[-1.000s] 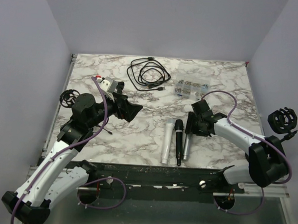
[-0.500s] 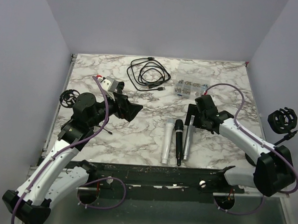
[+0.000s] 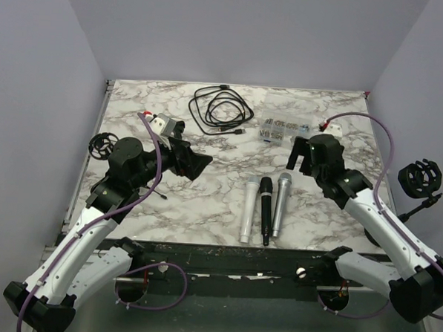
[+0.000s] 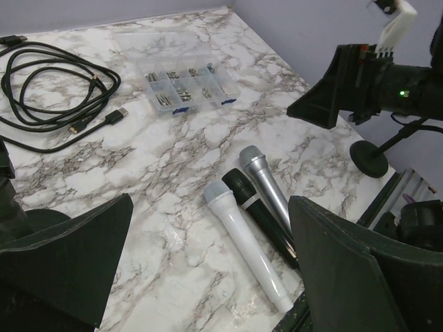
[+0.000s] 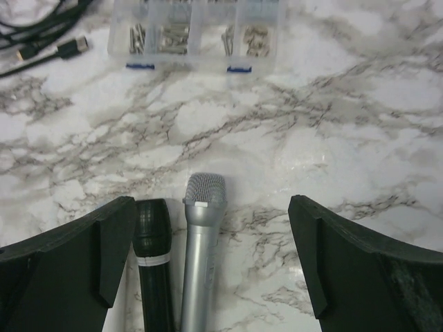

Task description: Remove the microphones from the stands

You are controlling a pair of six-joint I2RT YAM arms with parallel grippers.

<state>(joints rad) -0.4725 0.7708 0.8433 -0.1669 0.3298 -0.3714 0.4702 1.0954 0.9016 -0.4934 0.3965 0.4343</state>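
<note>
Three microphones lie side by side on the marble table near its front edge: a white one (image 3: 247, 209), a black one (image 3: 265, 209) and a silver one (image 3: 279, 202). My right gripper (image 3: 300, 158) is open and empty, hovering just behind the silver microphone's head (image 5: 202, 235), with the black microphone (image 5: 154, 266) by its left finger. My left gripper (image 3: 201, 165) is open and empty, up above the table left of the microphones; its view shows the white microphone (image 4: 246, 245) lying between its fingers. An empty stand clip (image 3: 420, 180) is at the right edge, another (image 3: 101, 145) at the left.
A coiled black cable (image 3: 221, 110) and a clear parts box (image 3: 283, 130) lie at the back of the table. The right stand's round base (image 4: 368, 158) sits by the table's right edge. Grey walls close in the table on three sides.
My right gripper has drawn back and up from the silver microphone, which now lies uncovered beside the black one. The left arm has barely moved.
</note>
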